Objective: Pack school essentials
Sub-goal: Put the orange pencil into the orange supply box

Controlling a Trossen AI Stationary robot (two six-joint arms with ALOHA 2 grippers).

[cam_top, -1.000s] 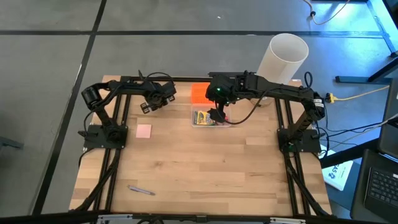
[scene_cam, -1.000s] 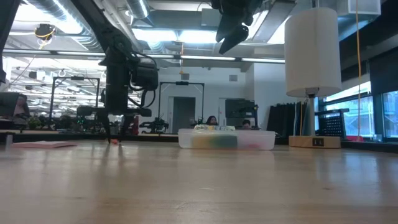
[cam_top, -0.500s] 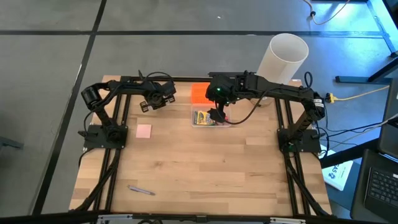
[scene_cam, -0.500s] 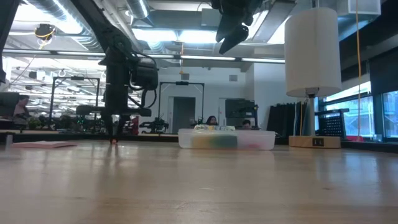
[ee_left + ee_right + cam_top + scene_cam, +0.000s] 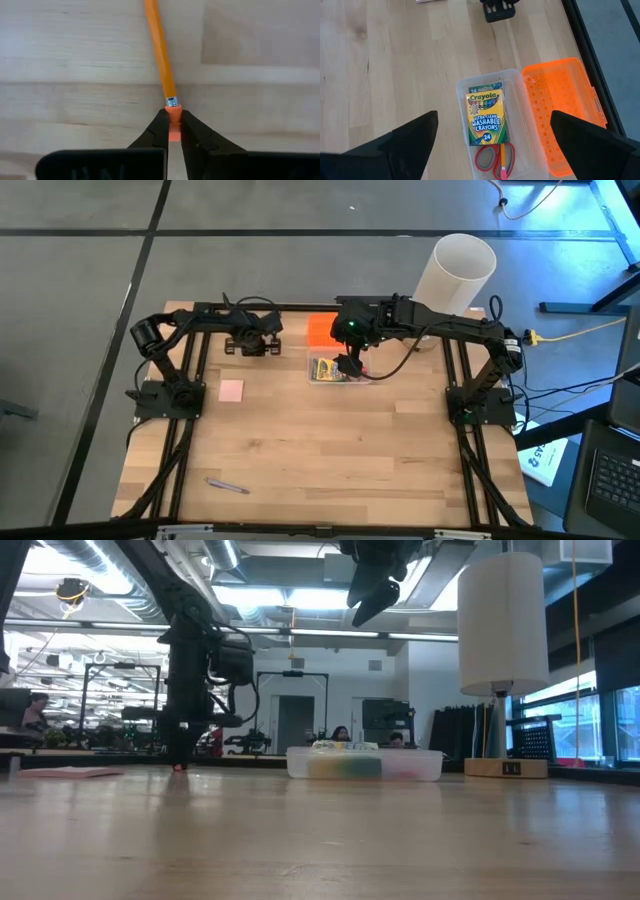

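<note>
Your left gripper (image 5: 172, 131) pinches only the eraser tip of the pencil (image 5: 159, 50) lying on the table (image 5: 330, 450), while your right gripper (image 5: 492, 137) hangs wide above the box (image 5: 517, 150); lifting may swing the pencil loose.

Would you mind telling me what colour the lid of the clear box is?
Bright orange lid, lying open beside the clear box; the right wrist view shows it best.
</note>
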